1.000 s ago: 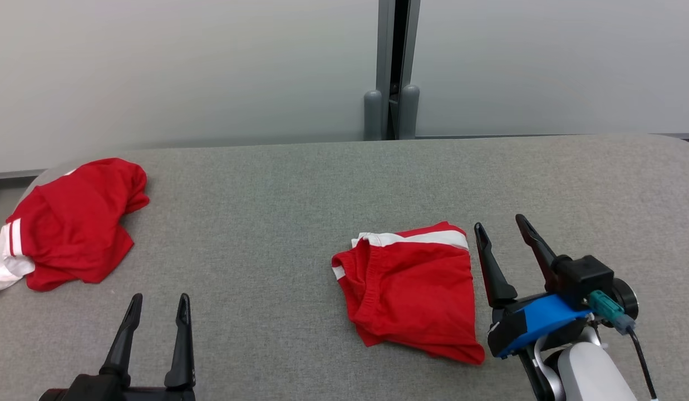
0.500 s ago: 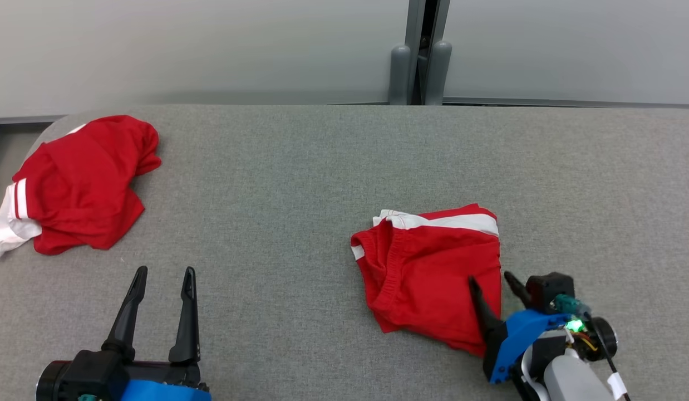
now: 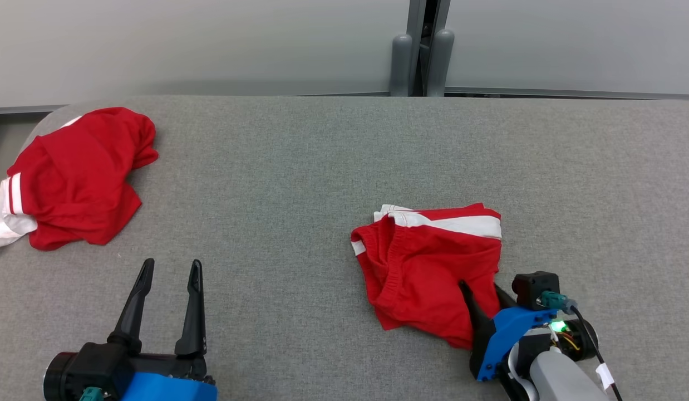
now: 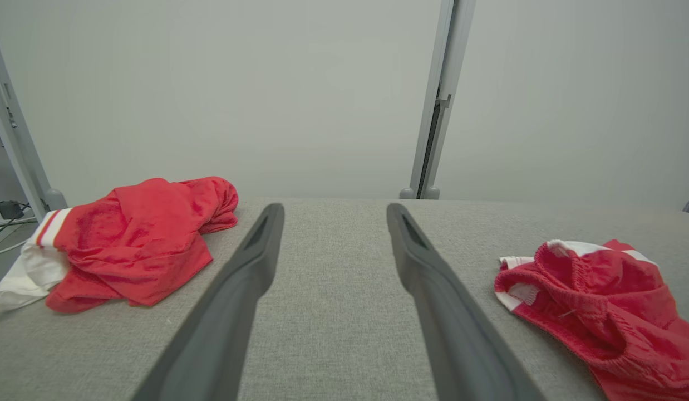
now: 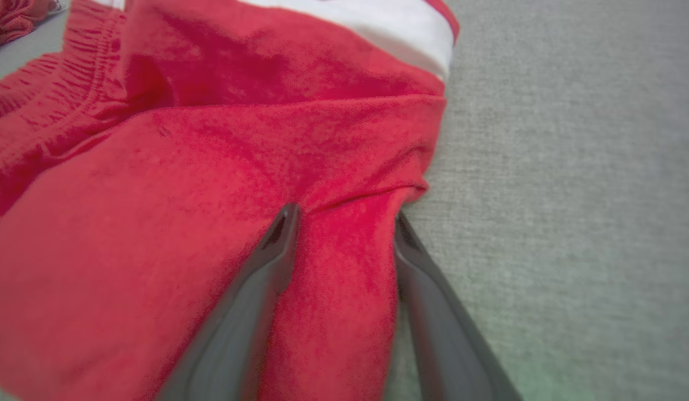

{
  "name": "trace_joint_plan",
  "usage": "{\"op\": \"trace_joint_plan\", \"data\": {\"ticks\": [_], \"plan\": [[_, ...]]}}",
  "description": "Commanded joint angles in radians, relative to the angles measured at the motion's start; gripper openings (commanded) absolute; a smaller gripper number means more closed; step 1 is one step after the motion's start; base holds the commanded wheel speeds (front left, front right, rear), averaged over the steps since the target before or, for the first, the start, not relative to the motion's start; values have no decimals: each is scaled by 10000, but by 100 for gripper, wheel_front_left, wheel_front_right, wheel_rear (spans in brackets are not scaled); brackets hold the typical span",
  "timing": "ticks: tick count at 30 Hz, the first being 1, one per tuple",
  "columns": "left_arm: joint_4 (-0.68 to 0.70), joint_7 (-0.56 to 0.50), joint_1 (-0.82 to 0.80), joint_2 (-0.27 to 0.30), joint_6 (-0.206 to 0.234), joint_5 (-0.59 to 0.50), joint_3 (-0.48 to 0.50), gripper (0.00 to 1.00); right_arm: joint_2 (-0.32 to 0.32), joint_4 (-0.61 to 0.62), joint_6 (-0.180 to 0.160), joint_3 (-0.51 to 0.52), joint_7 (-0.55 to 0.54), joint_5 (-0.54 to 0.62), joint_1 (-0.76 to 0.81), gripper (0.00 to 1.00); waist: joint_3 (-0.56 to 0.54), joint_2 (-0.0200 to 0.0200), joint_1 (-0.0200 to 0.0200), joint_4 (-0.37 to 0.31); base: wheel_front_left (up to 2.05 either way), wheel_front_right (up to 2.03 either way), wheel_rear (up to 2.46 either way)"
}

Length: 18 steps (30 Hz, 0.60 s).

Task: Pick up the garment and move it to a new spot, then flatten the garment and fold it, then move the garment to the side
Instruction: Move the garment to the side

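The garment point(image 3: 428, 267) is a pair of red shorts with a white stripe, lying crumpled on the grey table point(image 3: 294, 167) right of the middle; it also appears in the left wrist view point(image 4: 595, 301). My right gripper point(image 3: 480, 286) is down at its near right edge. In the right wrist view the two fingers straddle a raised ridge of the red cloth point(image 5: 211, 167), and the right gripper point(image 5: 344, 214) is closing around it. My left gripper point(image 3: 172, 263) hovers open and empty over bare table at the lower left, as the left wrist view point(image 4: 334, 207) confirms.
A second red garment with white trim point(image 3: 72, 178) lies bunched at the table's far left corner, partly over the edge. A grey post point(image 3: 421, 50) rises against the pale wall behind the table. Bare grey table lies between the two garments.
My right gripper has come down from beside the shorts onto their right edge, and its fingers have begun to narrow around a fold. The head camera has tilted, shifting the whole picture.
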State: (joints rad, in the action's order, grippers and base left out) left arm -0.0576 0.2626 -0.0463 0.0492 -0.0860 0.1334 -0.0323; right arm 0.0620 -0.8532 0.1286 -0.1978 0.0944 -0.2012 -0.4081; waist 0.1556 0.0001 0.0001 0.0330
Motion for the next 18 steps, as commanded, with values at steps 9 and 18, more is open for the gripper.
{"op": "trace_joint_plan", "data": {"ticks": [9, 18], "plan": [[201, 31, -313, 26, 156, 169, -42, 100, 334, -150, 8, 255, 966, 468, -282, 0, 370, -1, -1, -305, 0, 0, 0], [550, 31, -837, 58, 39, -66, -68, 100, 967, 600, 12, 861, 1439, 826, -377, 0, 1283, -1, -1, -1747, 0, 0, 0]]}}
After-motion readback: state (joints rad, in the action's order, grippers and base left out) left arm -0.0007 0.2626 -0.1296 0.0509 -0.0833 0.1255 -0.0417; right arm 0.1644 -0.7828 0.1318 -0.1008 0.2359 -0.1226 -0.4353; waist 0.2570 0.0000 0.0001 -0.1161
